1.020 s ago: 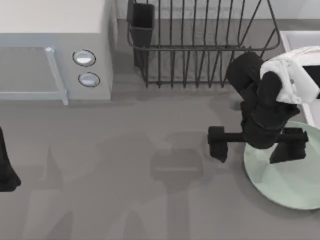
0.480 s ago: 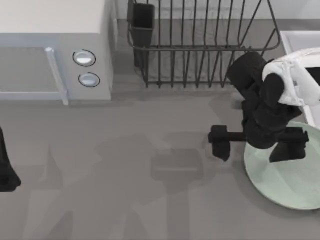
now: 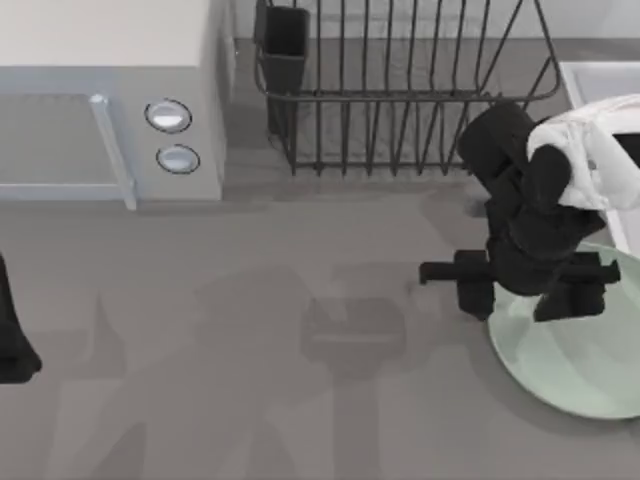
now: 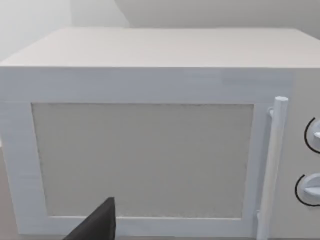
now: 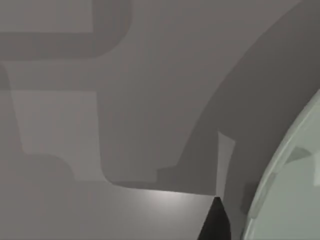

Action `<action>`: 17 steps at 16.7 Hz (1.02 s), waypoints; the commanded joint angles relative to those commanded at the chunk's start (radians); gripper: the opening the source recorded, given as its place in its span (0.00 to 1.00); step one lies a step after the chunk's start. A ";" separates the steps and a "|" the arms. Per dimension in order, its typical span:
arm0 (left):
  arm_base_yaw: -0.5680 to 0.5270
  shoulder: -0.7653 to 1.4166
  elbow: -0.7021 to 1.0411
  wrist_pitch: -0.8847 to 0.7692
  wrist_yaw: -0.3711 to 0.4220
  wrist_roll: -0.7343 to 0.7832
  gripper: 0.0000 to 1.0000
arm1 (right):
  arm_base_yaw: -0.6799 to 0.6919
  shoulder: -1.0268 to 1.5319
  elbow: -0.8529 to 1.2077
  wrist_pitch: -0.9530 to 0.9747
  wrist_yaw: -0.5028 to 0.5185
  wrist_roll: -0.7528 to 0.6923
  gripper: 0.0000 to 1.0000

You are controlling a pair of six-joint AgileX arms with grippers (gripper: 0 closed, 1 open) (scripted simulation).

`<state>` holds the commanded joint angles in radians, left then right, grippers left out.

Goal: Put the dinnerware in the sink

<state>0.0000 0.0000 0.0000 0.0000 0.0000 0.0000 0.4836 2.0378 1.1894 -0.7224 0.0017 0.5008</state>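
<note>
The pale green plate point(image 3: 580, 355) lies flat on the grey counter point(image 3: 300, 400) at the top view's right side, just in front of the white sink point(image 3: 590, 80), whose corner sits at the far right beside the black wire dish rack point(image 3: 400, 90). The right gripper point(image 3: 530, 285) hangs over the plate's left rim with its fingers spread apart, one outside the rim over the counter and one above the plate, holding nothing. The left arm point(image 3: 12, 340) stays parked at the counter's left edge, facing the white microwave point(image 4: 150, 125); whether its gripper is open or closed I cannot tell.
</note>
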 joint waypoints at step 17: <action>0.000 0.000 0.000 0.000 0.000 0.000 1.00 | -0.011 -0.059 0.186 -0.164 0.011 -0.002 0.00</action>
<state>0.0000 0.0000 0.0000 0.0000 0.0000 0.0000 0.4729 1.9788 1.3751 -0.8865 0.0127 0.4991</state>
